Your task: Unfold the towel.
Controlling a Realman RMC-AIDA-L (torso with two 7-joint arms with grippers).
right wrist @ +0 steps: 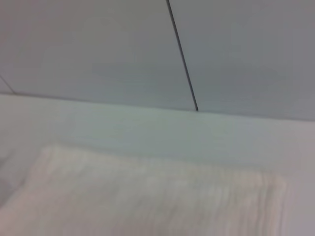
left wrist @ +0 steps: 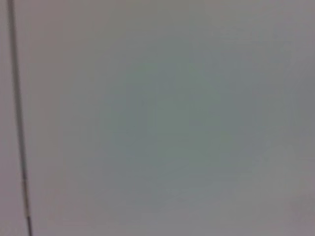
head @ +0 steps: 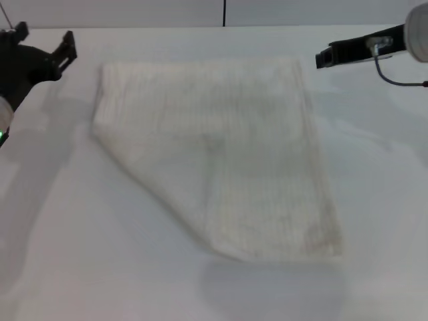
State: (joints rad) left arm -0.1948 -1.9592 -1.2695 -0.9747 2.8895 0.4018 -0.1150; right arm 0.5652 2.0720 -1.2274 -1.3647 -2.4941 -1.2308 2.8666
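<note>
Towel [head: 221, 157] lies flat mid-worktop, one corner folded in, w/ white table [head: 80, 267] bare round it. Left gripper [head: 65, 48] hovers off far-left corner, fingers wide apart, holding nothing. Right gripper [head: 325, 58] hovers by towel's far-right corner; can't tell its state.

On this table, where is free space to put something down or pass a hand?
The table is bare near the front edge, below the towel, and to the left of its slanted edge. It is tighter at the far corners, by the left gripper and right gripper.

Cream ribbed towel [head: 221, 154] lies flat, seemingly folded, mid-table.
</note>
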